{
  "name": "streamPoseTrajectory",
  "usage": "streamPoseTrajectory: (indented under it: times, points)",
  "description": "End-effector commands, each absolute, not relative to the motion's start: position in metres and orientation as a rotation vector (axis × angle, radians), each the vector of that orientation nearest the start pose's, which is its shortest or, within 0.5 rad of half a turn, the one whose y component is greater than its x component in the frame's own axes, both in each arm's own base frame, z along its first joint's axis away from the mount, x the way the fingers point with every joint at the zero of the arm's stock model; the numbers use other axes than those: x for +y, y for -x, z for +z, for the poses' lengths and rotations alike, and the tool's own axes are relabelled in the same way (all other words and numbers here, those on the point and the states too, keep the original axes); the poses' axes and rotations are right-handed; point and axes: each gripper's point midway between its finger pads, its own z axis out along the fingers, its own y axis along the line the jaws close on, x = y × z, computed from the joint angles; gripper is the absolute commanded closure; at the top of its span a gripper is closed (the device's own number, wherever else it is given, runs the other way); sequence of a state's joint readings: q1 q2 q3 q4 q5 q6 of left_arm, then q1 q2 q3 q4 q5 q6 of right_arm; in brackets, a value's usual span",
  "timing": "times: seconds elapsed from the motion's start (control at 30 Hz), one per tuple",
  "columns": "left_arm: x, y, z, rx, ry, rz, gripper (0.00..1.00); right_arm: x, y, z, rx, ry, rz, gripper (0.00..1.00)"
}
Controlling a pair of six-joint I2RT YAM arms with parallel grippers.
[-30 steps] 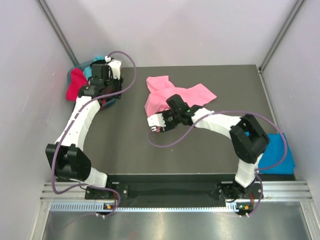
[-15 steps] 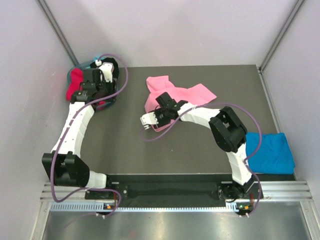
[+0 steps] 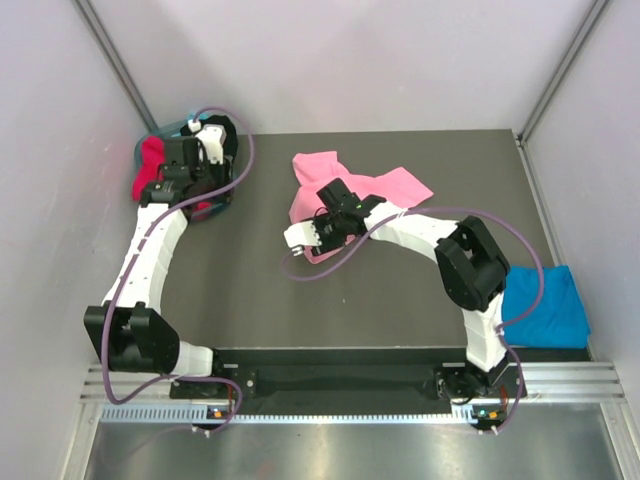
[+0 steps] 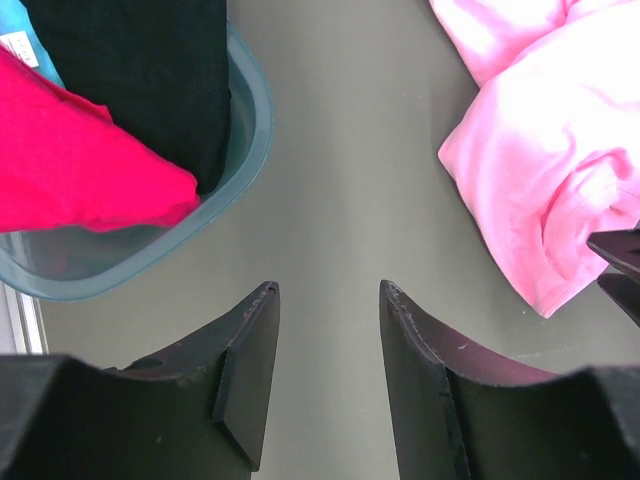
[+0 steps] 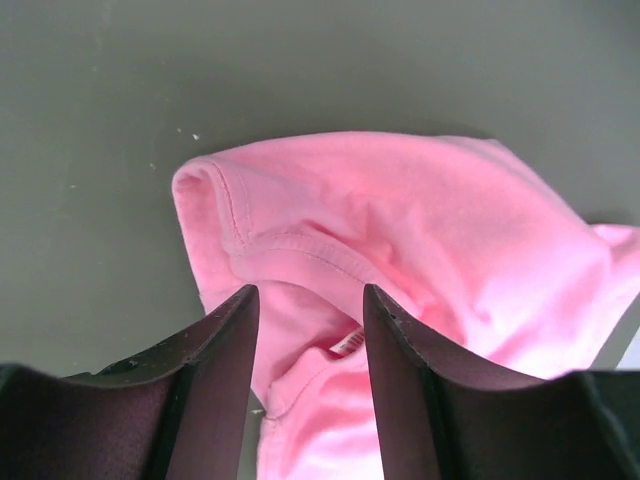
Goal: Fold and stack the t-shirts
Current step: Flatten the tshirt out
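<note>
**A:** Where are your end effectors?

**B:** My left end effector (image 4: pixel 328 290) hangs over the bare worktop (image 3: pixel 250 290), just beside the teal basket (image 4: pixel 250 120). Its fingers are apart, with nothing between them. My right end effector (image 5: pixel 308 295) is over the near edge of the pink t-shirt (image 5: pixel 420 230). It is parted as well and clamps no cloth. The collar and the white neck tag (image 5: pixel 346 344) show in the gap.

**A:** And the t-shirts?

**B:** The pink one lies crumpled in the far middle of the worktop, one sleeve spread to the right. The red t-shirt (image 4: pixel 70 150) drapes over the basket's rim, and the black t-shirt (image 4: pixel 140 70) lies inside beside it. A bit of teal cloth (image 4: pixel 22 40) peeks out behind those two. The blue t-shirt (image 3: pixel 545 305) lies as a flat bundle at the right-hand edge, near my right arm and well apart from the pink one.

**A:** Is either arm touching cloth?

**B:** The left is not. For the right, I cannot tell whether the fingertips rest on the pink fabric.
</note>
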State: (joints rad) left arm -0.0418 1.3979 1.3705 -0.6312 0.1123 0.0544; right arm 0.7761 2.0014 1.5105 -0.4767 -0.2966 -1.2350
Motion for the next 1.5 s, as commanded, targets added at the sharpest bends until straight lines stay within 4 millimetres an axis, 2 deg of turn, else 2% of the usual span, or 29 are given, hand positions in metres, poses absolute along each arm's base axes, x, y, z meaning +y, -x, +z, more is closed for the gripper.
streamPoseTrajectory:
  times: [0.0,0.2,0.43,0.47,0.57,0.87,0.93,1.0,1.03,1.1,1.13,1.17,1.27,1.33,1.37,1.43,1.47]
  points:
    - [-0.033,-0.401,0.258,2.162,-0.151,-0.137,0.5,0.37,-0.34,0.095,1.196,2.138,0.261,0.53]
    - [-0.023,-0.404,0.255,2.175,-0.125,-0.118,0.5,0.375,-0.339,0.08,1.218,2.177,0.308,0.54]
    - [-0.025,-0.407,0.252,2.181,-0.123,-0.128,0.5,0.379,-0.333,0.066,1.251,2.196,0.36,0.54]
    - [-0.015,-0.408,0.252,2.182,-0.092,-0.117,0.5,0.38,-0.334,0.066,1.252,2.194,0.361,0.54]
    - [-0.014,-0.409,0.251,2.183,-0.092,-0.115,0.5,0.382,-0.332,0.06,1.264,2.201,0.371,0.54]
    - [-0.014,-0.411,0.249,2.186,-0.092,-0.122,0.5,0.391,-0.342,0.054,1.298,2.163,0.363,0.56]
    - [-0.015,-0.411,0.249,2.187,-0.091,-0.124,0.5,0.393,-0.343,0.054,1.309,2.152,0.368,0.59]
    - [-0.014,-0.411,0.249,2.186,-0.088,-0.124,0.49,0.396,-0.344,0.056,1.314,2.15,0.373,0.71]
    - [-0.014,-0.411,0.248,2.187,-0.089,-0.126,0.49,0.396,-0.345,0.056,1.32,2.15,0.373,0.83]
    - [-0.014,-0.412,0.246,2.19,-0.089,-0.128,0.49,0.396,-0.346,0.06,1.322,2.151,0.371,0.99]
    - [-0.015,-0.412,0.246,2.19,-0.09,-0.13,0.49,0.396,-0.348,0.065,1.318,2.146,0.363,1.0]
    - [-0.015,-0.413,0.246,2.189,-0.091,-0.131,0.49,0.396,-0.348,0.071,1.311,2.143,0.355,1.0]
    - [-0.014,-0.417,0.244,2.193,-0.09,-0.126,0.49,0.398,-0.359,0.122,1.227,2.087,0.263,1.0]
    - [-0.013,-0.421,0.246,2.186,-0.087,-0.118,0.49,0.403,-0.366,0.191,1.105,1.999,0.188,1.0]
    - [-0.013,-0.423,0.243,2.192,-0.086,-0.117,0.49,0.403,-0.368,0.219,1.062,1.958,0.164,1.0]
    - [-0.01,-0.429,0.247,2.181,-0.085,-0.102,0.49,0.402,-0.367,0.299,0.942,1.843,0.097,1.0]
    - [-0.009,-0.433,0.246,2.182,-0.093,-0.093,0.49,0.401,-0.367,0.328,0.9,1.791,0.066,1.0]
